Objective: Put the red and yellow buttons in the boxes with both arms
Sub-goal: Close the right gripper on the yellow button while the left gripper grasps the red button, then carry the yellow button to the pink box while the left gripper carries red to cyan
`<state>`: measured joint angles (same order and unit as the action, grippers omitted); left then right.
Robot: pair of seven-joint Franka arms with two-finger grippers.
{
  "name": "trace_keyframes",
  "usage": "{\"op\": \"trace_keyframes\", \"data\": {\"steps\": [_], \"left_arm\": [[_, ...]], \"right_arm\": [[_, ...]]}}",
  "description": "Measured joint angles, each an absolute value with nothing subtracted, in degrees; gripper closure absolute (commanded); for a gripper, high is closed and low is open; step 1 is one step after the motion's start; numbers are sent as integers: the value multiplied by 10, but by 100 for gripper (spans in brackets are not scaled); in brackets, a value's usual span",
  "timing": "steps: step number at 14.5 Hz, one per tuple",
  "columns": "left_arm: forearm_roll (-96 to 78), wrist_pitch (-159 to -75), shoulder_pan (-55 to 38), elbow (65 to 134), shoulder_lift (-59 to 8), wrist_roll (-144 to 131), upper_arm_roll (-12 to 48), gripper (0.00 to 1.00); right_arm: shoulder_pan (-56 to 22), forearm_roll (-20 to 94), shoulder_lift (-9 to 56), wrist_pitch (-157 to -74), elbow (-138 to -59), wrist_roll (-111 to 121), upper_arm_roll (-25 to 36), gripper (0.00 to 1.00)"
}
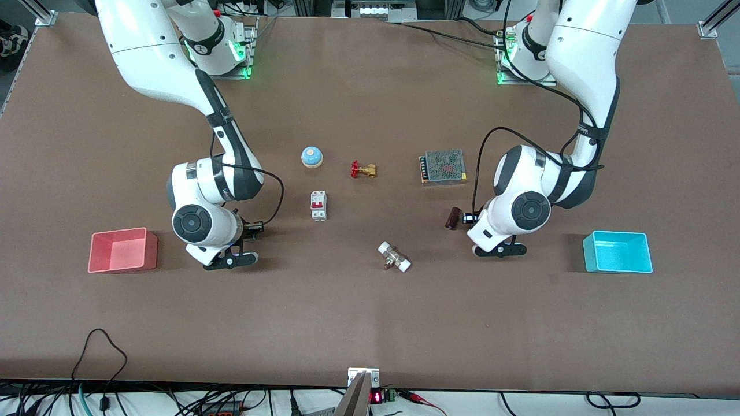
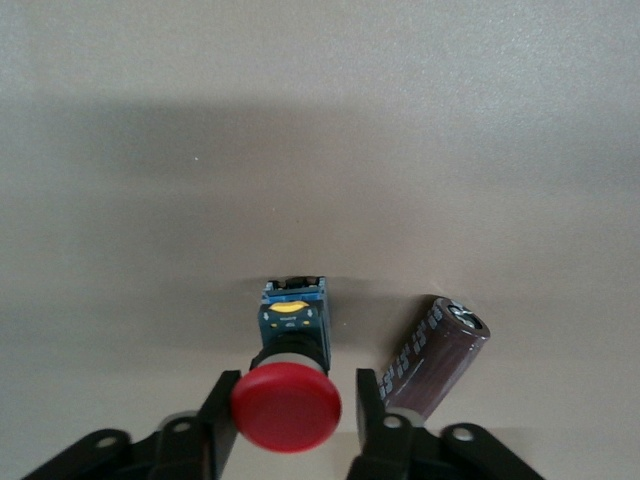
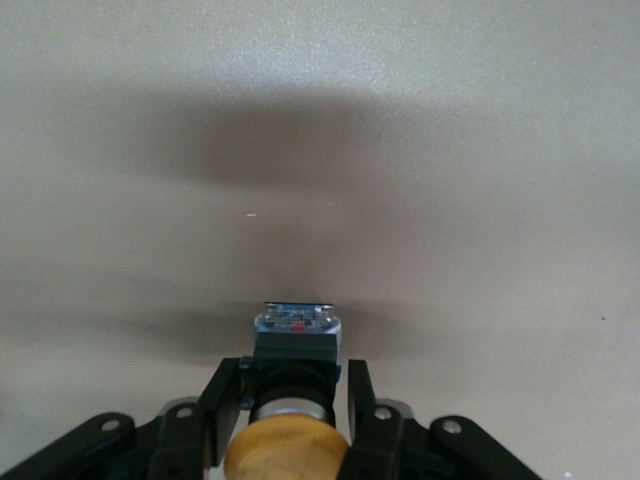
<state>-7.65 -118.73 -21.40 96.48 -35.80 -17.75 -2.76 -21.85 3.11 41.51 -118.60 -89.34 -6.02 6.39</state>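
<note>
Both arms are found at the grasping step, and neither button has yet been delivered to a box.

The left claw [image 2: 290, 420] is set low over the tabletop [image 1: 370, 323], toward the left arm's end and roughly midway between the edge nearest the front camera and the edge where the bases stand. In the left wrist view the red button [image 2: 287, 405] is seen between the fingers [image 2: 372, 415], which bracket its cap closely; they are still closing and do not yet grip the button. A brown capacitor [image 2: 435, 355] lies just beside the button and close to one finger. The cyan box [image 1: 617, 251] stands nearer the left arm's end edge and is empty.

The right claw [image 3: 283, 420] is likewise low, toward the right arm's end of the tabletop. The yellow button [image 3: 285, 450] is seen between its fingers, the black base held close on both sides. The pink-red box [image 1: 122, 249] stands just beside this arm, toward the end edge, and is empty.

The next move, once the left claw has closed, is judged to call for a straight lift of each button clear of the tabletop, then a short carry outward to the adjacent box. On the left arm's side, care is advised that the capacitor is not dragged along.
</note>
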Motion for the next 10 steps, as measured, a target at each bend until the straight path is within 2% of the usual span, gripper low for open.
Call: {"op": "trace_keyframes", "data": {"steps": [5, 10], "left_arm": [[-77, -1187, -214, 965, -358, -180, -30, 71], [-77, -1142, -194, 937, -331, -182, -42, 73]], "right_arm": [[-219, 31, 414, -1185, -894, -61, 65, 65], [-212, 31, 412, -1186, -893, -62, 73, 66]]}}
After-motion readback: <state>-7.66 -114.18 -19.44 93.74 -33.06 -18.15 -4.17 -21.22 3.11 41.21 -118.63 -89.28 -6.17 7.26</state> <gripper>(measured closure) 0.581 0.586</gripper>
